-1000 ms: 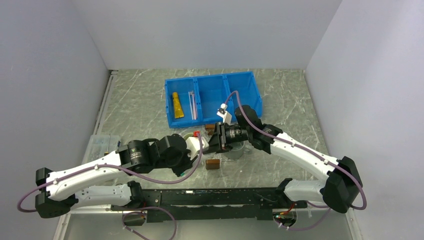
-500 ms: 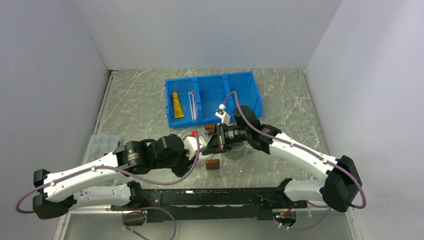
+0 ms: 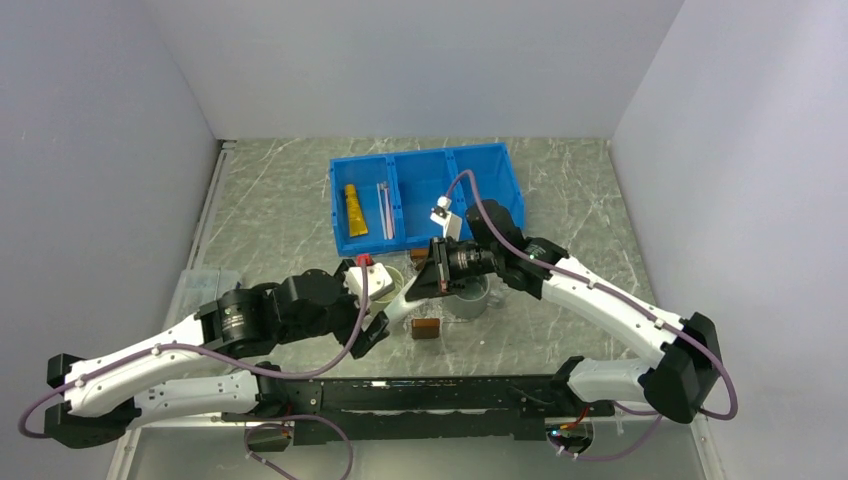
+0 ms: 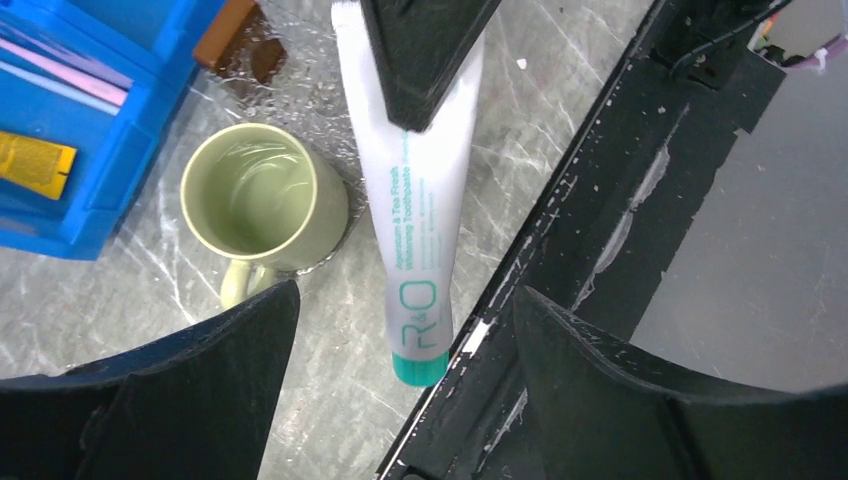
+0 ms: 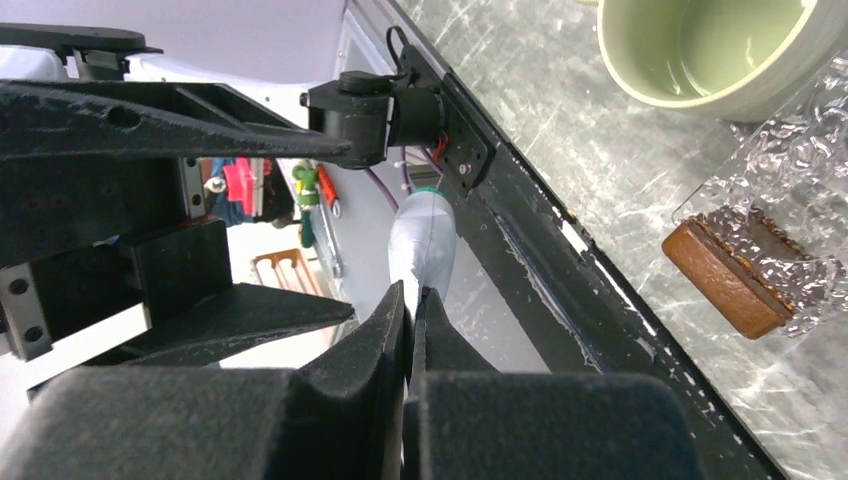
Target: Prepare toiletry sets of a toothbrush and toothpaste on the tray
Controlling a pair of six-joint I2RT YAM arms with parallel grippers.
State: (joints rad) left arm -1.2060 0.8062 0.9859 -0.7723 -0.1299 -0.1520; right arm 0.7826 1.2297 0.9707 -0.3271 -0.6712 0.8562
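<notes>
A white toothpaste tube with a teal cap hangs in the air above the table, cap toward the left arm. My right gripper is shut on its flat crimped end. My left gripper stands open, one finger on each side of the capped end, touching nothing. A yellow toothpaste and the pale pink toothbrush lie in the blue bin's left compartment. The clear tray lies under the right arm, with a brown handle block at its near end.
A pale green mug stands on the table beside the hanging tube. A grey mug sits under the right wrist. The blue three-compartment bin is at the back. A clear box sits at the left edge.
My left gripper has opened and let go of the white tube. The right gripper has shut on the tube's flat end and now carries it alone.
</notes>
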